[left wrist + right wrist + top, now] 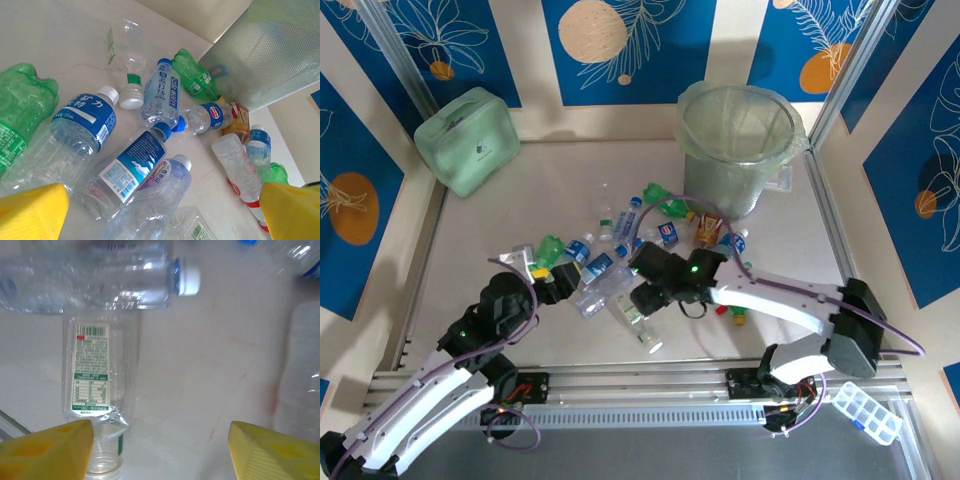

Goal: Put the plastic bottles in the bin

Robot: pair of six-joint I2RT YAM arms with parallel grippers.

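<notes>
About a dozen plastic bottles [82,130] are counted. One bin [720,185], one mint-green case [470,140] and one compartment box [866,412] are seen.

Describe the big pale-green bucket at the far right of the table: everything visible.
The large round translucent pale-green bin stands upright at the far right of the table, beside the metal frame post. It looks like fine metal mesh, tapering slightly toward the base. A clear plastic bag lines it and folds out over the rim. Its top is open, and no contents can be made out. A crushed green plastic bottle lies by its base on the near left; whether they touch is unclear.
</notes>
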